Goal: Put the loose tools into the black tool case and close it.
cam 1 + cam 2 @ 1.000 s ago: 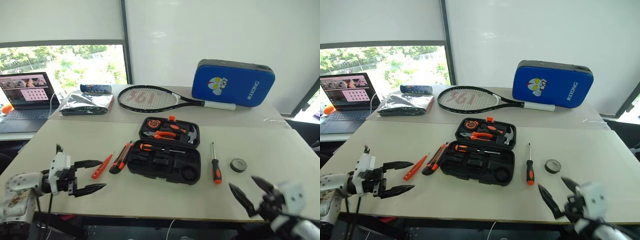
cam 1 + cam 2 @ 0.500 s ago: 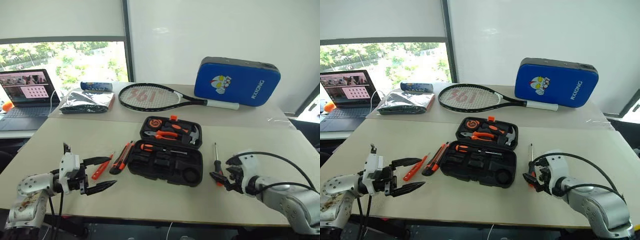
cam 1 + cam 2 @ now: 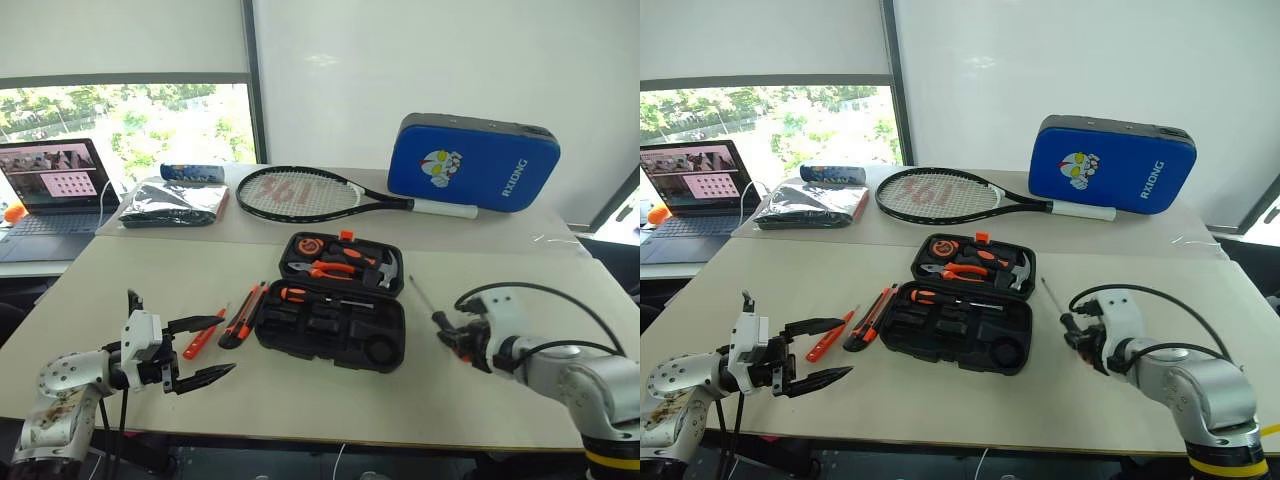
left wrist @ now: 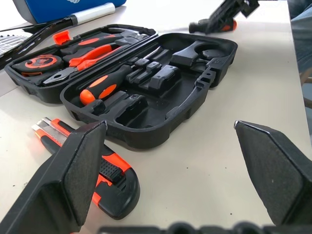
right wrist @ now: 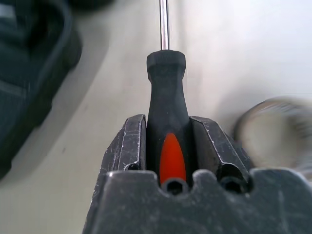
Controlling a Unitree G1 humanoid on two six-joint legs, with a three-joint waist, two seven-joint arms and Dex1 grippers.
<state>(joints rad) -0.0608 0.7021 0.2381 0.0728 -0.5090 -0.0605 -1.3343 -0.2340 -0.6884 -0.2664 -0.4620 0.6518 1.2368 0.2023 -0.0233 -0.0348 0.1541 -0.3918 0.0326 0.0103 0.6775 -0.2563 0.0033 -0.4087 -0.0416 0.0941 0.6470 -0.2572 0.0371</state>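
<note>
since the screwdriver (image 5: 165,97) is light, stiff and slim, the right gripper (image 5: 166,146) has its jaws clamped on the rubbery handle, while the left gripper (image 3: 200,350) hangs wide open above the worktop (image 3: 320,395).

Black tool case (image 3: 332,318) lies open; utility knife (image 3: 243,314) just left.

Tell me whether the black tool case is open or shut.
Open. The black tool case lies with its lid laid back flat, tools and empty slots showing inside.

A tennis racket (image 3: 300,196), blue padded case (image 3: 470,163) and laptop (image 3: 52,190) sit behind.
</note>
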